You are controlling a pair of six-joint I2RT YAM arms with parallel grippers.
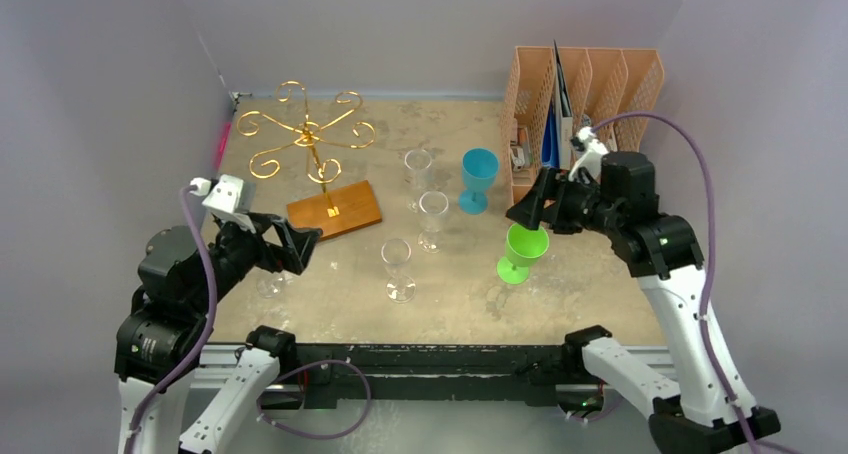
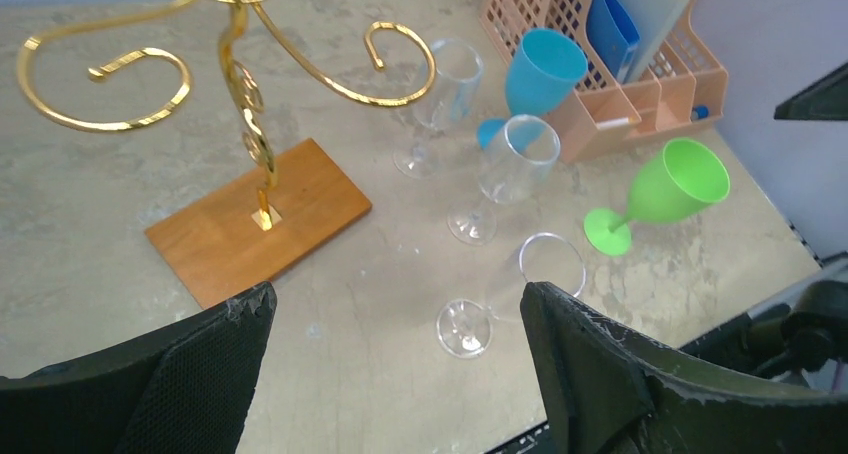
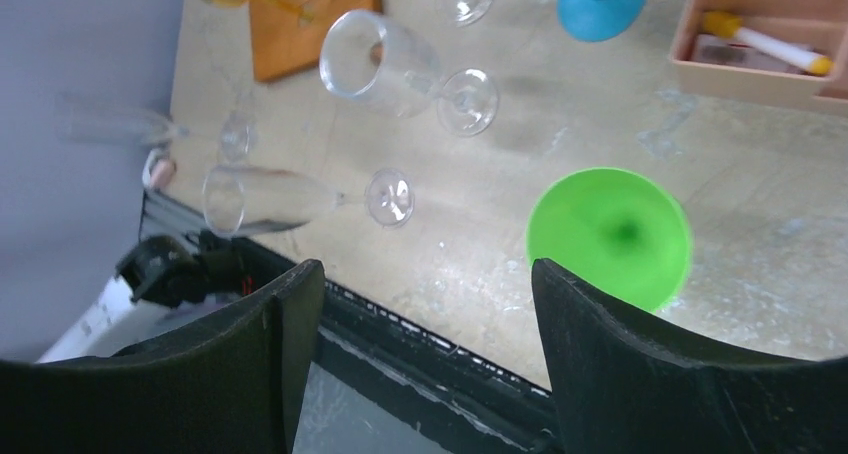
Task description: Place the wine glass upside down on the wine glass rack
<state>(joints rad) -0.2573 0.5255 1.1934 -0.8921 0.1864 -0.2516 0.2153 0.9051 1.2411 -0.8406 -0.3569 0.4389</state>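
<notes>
The gold wire wine glass rack [image 1: 310, 134] stands on its wooden base [image 1: 335, 210] at the back left; it also shows in the left wrist view [image 2: 240, 74]. Several clear wine glasses stand upright mid-table, the nearest [image 1: 398, 269] [image 2: 510, 299] just right of my left gripper [image 1: 295, 246] [image 2: 400, 314], which is open and empty above the table. Another clear glass [image 1: 270, 284] stands under the left arm. My right gripper [image 1: 530, 206] [image 3: 425, 284] is open and empty, hovering just above a green wine glass [image 1: 522, 252] [image 3: 610, 236].
A blue wine glass [image 1: 479, 179] stands upright beside an orange plastic file organiser [image 1: 580, 94] at the back right. The table's black front edge [image 3: 400, 324] lies nearer to me than the right gripper. Grey walls close in on the left, back and right.
</notes>
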